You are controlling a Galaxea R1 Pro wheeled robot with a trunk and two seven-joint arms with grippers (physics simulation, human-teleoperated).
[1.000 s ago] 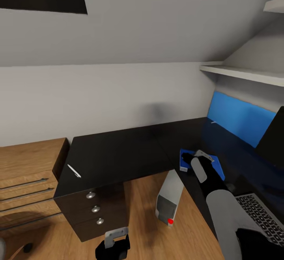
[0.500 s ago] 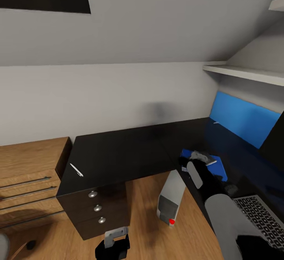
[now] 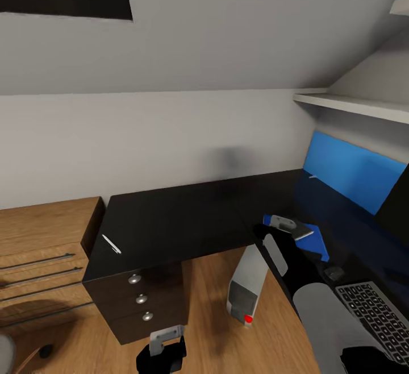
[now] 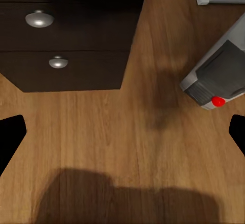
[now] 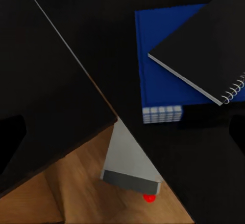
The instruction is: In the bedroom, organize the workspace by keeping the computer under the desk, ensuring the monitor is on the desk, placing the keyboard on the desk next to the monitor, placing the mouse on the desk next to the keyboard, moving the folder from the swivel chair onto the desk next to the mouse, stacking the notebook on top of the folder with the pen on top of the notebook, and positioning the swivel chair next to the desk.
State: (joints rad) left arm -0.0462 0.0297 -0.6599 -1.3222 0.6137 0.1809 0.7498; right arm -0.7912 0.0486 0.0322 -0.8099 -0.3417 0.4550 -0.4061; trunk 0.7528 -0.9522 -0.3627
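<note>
head view: the black l-shaped table [image 3: 170, 220] runs along a white wall under a sloped ceiling, with a white shelf [image 3: 352, 104] and a blue wall panel [image 3: 346, 172] at the right. the pen [image 3: 111, 244] lies near the table's left end, above the dark drawer unit [image 3: 139, 303]; a wooden chest [image 3: 40, 249] stands beside it. the computer [image 3: 244, 286] stands on the wood floor under the table's inner corner. the right claw [image 3: 282, 224] hangs over the notebook [image 3: 304, 231], which lies on the folder [image 3: 315, 243]; i cannot tell its opening. the mouse [image 3: 334, 273] and keyboard [image 3: 375, 311] sit nearer the robot. the left claw [image 3: 165, 343] hangs low over the floor.

left wrist view: the left claw's tips stand wide over wood floor [image 4: 102, 142], drawer unit and computer ahead.

right wrist view: the notebook overlaps the folder on the table.
</note>
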